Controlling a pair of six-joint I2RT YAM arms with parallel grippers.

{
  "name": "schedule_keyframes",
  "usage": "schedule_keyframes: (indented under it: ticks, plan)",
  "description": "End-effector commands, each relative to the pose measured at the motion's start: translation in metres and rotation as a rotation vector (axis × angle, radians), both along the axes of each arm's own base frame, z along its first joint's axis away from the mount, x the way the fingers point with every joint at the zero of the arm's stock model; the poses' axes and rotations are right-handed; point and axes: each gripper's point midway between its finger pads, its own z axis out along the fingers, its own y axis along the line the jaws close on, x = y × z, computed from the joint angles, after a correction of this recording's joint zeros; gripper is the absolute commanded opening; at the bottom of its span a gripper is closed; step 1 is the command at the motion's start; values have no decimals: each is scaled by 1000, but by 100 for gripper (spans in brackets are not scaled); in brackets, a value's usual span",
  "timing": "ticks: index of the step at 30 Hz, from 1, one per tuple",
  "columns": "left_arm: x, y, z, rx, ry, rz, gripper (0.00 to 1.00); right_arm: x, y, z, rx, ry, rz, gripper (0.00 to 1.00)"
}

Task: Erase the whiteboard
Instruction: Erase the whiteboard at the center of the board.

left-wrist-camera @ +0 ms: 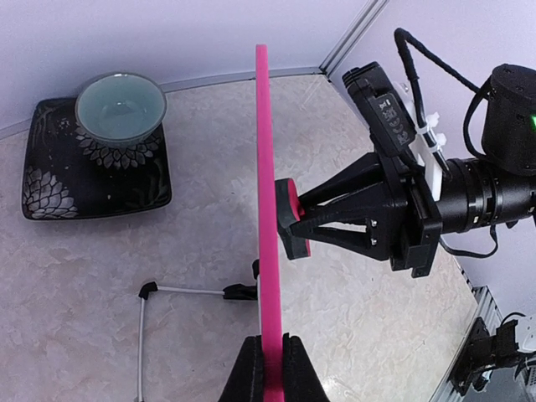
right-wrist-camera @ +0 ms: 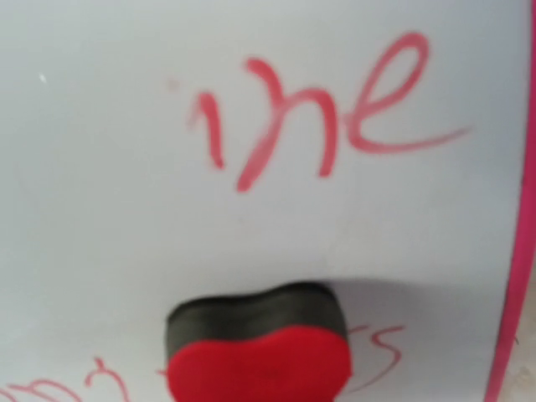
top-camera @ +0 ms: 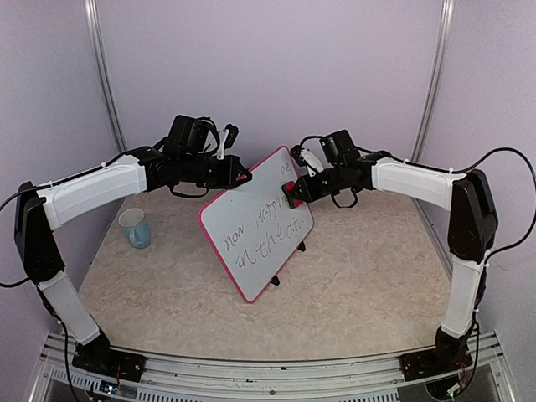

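The whiteboard (top-camera: 255,224) with its pink frame stands tilted mid-table, and handwriting covers most of its face. My left gripper (top-camera: 242,177) is shut on the board's upper left edge. From the left wrist the frame (left-wrist-camera: 266,193) shows edge-on between my black fingers (left-wrist-camera: 251,368). My right gripper (top-camera: 296,193) is shut on a red eraser (top-camera: 291,193) whose dark felt presses on the board's upper right face. The right wrist view shows the eraser (right-wrist-camera: 260,356) against the white surface (right-wrist-camera: 126,209), below red writing (right-wrist-camera: 318,117). The right gripper's own fingers are hidden there.
A light blue cup (top-camera: 136,228) stands left of the board. Behind the board, a pale green bowl (left-wrist-camera: 120,105) sits on a black patterned square plate (left-wrist-camera: 50,180). The board's wire stand (left-wrist-camera: 146,291) rests on the table behind it.
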Motion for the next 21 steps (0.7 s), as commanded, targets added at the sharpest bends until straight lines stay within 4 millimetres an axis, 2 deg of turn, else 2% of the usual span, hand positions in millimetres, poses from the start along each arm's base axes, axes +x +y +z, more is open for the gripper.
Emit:
schedule_keyframes:
  ticks: [1,7,12,16,19,21]
  plan:
    - [-36,-29,-15,-8,41,-186,0,3,0,14,23,-25,-3,0]
    - [-38,-28,-17,-8,44,-186,0,18,10,47,50,-76,1,0]
    - [-39,-25,-18,-6,45,-181,0,28,14,61,54,-99,-6,0]
    - [-40,-25,-17,-7,43,-180,0,30,15,54,45,-86,-5,0]
    - [-41,-24,-16,-7,41,-180,0,27,12,39,34,-64,-4,0]
    - [-41,-24,-17,-6,41,-180,0,20,8,23,23,-37,-4,0]
